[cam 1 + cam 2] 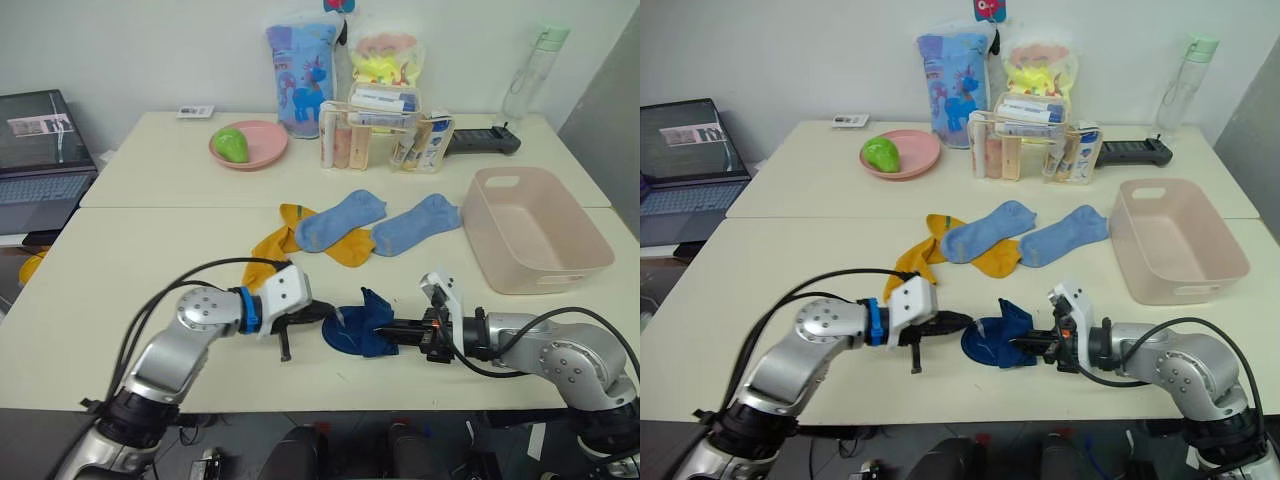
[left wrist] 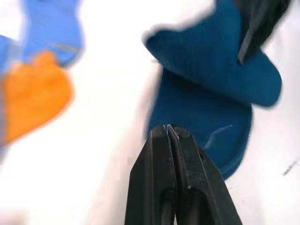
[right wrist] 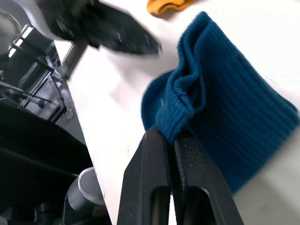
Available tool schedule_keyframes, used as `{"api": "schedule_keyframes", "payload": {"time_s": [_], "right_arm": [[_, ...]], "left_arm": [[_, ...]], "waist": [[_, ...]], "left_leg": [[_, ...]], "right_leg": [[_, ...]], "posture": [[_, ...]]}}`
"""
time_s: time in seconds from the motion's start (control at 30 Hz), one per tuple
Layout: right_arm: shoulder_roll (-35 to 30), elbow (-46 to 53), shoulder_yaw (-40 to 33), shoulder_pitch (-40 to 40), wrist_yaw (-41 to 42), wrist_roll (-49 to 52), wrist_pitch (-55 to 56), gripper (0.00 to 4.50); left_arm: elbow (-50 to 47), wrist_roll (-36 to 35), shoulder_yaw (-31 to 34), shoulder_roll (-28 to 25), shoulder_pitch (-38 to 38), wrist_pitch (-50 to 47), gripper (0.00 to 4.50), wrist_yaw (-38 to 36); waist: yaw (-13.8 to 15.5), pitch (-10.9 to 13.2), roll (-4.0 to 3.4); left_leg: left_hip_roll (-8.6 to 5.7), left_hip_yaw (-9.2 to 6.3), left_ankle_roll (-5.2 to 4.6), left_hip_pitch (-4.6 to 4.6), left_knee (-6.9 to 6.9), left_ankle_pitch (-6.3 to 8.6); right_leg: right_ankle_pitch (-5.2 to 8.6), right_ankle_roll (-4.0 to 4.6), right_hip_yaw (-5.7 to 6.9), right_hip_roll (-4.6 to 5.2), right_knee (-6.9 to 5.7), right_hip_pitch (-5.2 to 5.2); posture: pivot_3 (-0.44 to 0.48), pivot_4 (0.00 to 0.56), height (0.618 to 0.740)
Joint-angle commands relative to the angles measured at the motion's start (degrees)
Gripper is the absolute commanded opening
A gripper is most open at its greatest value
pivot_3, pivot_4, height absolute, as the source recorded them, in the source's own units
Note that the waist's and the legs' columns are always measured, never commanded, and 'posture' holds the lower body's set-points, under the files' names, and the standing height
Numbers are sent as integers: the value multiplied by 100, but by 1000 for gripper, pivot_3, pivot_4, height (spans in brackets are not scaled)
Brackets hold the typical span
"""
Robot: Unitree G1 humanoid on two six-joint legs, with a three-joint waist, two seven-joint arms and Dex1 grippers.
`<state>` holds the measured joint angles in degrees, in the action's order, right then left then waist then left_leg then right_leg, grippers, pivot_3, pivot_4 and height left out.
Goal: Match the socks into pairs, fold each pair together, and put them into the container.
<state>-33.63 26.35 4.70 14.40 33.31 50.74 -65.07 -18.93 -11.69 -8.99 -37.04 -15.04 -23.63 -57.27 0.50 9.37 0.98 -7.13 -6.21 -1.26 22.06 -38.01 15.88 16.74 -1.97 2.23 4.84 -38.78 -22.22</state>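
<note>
1. My right gripper (image 1: 388,331) is clamped on the navy socks (image 1: 360,327), low in the middle of the left eye view; my right wrist view shows the black fingers (image 3: 187,183) pinching a folded ribbed edge of the knit.
2. My left gripper (image 1: 322,313) sits just left of the navy socks, its tip at their edge. My left wrist view shows what the head views cannot: its fingers (image 2: 157,178) pressed together with nothing between them, their tips at the rim of the navy fabric.
3. The right wrist view shows the navy knit's ribs and a bunched fold standing up from the flat part; the head views show only a dark blue mound with one raised flap.
4. Above these, mid-frame, the two light blue socks (image 1: 380,222) lie flat side by side, the left one overlapping the mustard yellow socks (image 1: 283,240), which sprawl beneath and to the left.
5. The container (image 1: 535,230), a pale pink tub with rounded corners and a handle cutout, stands at the right of the frame, well apart from my right gripper.
6. At the top: a pink plate (image 1: 250,145) bearing a green object, and a clear organiser (image 1: 385,130) of bottles.
</note>
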Motion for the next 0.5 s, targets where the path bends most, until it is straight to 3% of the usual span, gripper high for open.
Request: {"api": "schedule_keyframes", "payload": {"time_s": [0.03, 0.13, 0.4, 0.5], "right_arm": [[95, -62, 36, 110, 189, 2, 172, 0], [-6, -39, 36, 83, 481, 97, 165, 795], [-224, 18, -542, 129, 799, 784, -147, 3550], [-394, 87, -825, 121, 828, 1005, -198, 3550]], "left_arm": [[-369, -424, 536, -53, -23, -79, 40, 108], [-280, -321, 492, -90, -79, 162, 0, 113], [-71, -314, 109, 153, -713, 405, 0, 26], [120, -133, -178, 339, -770, 571, 0, 66]], "waist": [[0, 1, 1], [-1, 1, 1], [10, 1, 2], [15, 1, 2]], "left_leg": [[0, 0, 2, 0, 0, -1], [0, 0, 7, 1, 3, -4], [0, 1, 7, 2, 2, -4], [0, 2, 7, 2, 2, -4]], "right_leg": [[0, 0, 0, 0, 0, 0], [0, 0, 0, 0, 0, -1], [0, 0, 1, 0, 2, 1], [0, 0, 1, 1, 4, 2]], "posture": [[0, 150, 740], [0, 150, 740], [0, 150, 740], [0, 150, 740]]}}
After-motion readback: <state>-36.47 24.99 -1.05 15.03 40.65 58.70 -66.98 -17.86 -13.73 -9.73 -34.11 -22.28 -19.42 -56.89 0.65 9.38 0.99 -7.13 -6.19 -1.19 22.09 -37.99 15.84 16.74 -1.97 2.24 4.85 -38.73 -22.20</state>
